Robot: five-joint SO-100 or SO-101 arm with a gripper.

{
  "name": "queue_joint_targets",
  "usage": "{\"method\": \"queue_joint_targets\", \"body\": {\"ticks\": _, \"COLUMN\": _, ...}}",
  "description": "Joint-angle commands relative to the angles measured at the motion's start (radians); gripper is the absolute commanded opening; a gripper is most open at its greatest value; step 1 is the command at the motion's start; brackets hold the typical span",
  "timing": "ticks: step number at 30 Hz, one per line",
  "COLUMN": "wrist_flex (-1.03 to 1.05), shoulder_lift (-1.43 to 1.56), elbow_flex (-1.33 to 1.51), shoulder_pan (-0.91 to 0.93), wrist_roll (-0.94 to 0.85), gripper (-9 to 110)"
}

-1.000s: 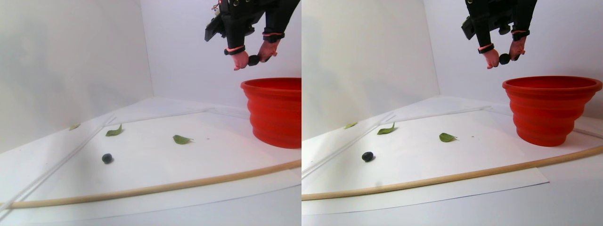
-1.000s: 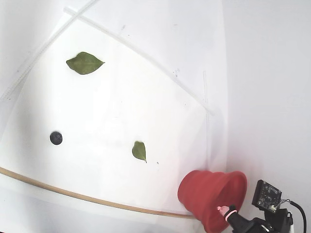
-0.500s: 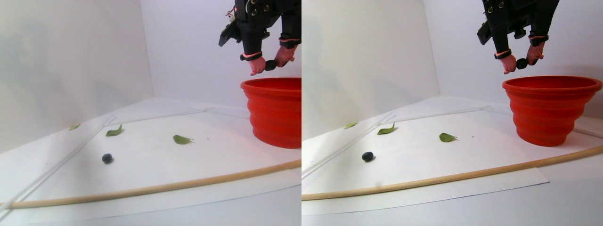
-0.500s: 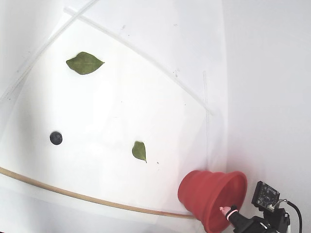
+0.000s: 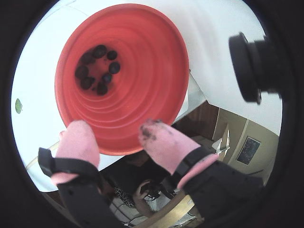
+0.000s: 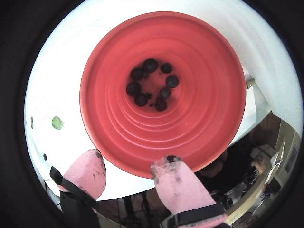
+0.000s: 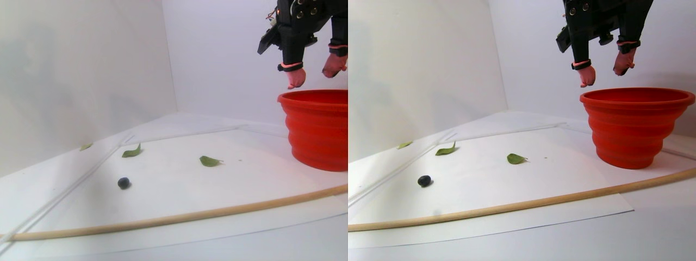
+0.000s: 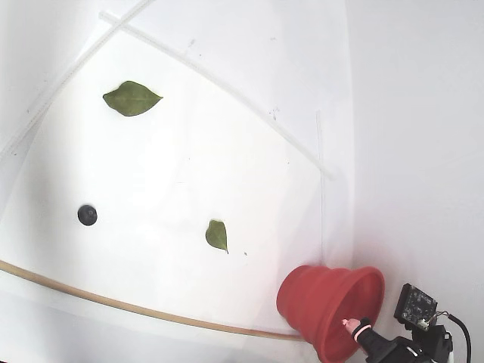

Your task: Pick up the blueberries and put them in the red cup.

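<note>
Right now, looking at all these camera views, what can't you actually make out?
- Berries in the cup: they overlap at the bottom in both wrist views, so an exact count is unsure.
- Tool: in the fixed view the bottom edge cuts it off and one finger is unseen.
- Cup: the left half of the stereo pair crops its right side.
- Loose berry: at most a dark speck in a wrist view.
- Leaf: a sliver at the lens edge.

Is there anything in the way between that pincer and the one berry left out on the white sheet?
Nothing visible blocks it. The pincer hangs open above the red cup; the lone berry lies apart on the sheet, with only a flat leaf lying roughly between.
</note>
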Motion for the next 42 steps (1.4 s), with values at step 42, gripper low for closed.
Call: {"method": "queue_joint_targets", "body": {"ticks": 42, "wrist_flex": 0.250, "shoulder_lift": 0.383, "elbow_flex": 0.117, "shoulder_pan": -0.379, "wrist_roll": 0.071, "gripper": 17}}
